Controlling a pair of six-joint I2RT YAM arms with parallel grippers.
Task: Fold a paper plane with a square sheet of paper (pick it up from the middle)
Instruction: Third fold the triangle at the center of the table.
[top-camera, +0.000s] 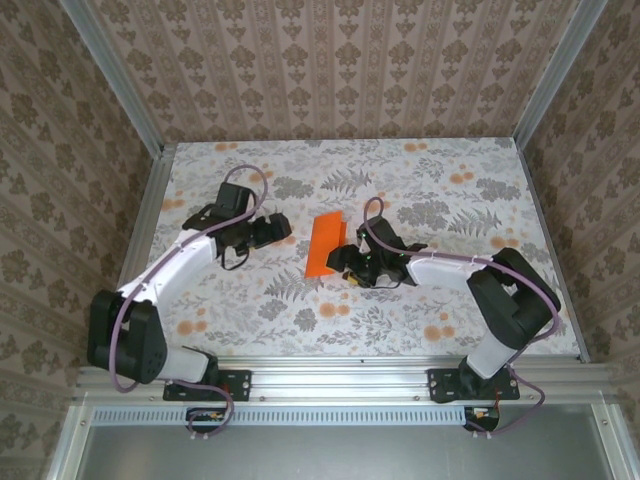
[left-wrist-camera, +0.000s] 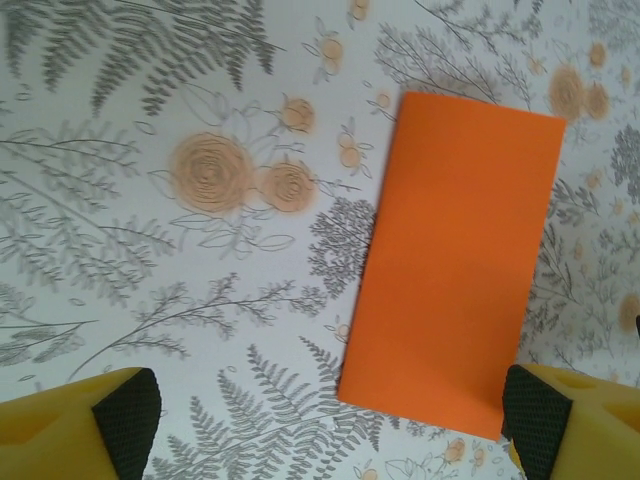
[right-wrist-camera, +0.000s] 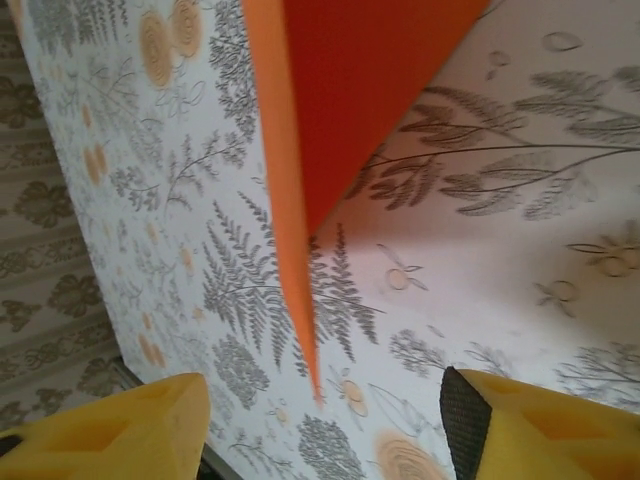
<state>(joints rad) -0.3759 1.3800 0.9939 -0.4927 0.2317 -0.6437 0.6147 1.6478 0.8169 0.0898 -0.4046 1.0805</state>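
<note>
The square sheet of paper (top-camera: 325, 245) lies on the flowered cloth as a bright orange oblong, folded in half. In the left wrist view the sheet (left-wrist-camera: 455, 265) rests flat, and my left gripper (left-wrist-camera: 330, 425) hovers open beside it with nothing between the yellow fingers (left-wrist-camera: 125, 420). Seen from above, the left gripper (top-camera: 284, 228) is just left of the paper. My right gripper (top-camera: 339, 261) is at the paper's near right corner. In the right wrist view a thin lifted edge of the sheet (right-wrist-camera: 300, 250) points down between the open jaws of the right gripper (right-wrist-camera: 320, 425), touching neither pad.
The table (top-camera: 470, 300) is walled by patterned panels at the back and both sides, with metal posts (top-camera: 110, 70) in the corners. A metal rail (top-camera: 350, 372) runs along the near edge by the arm bases.
</note>
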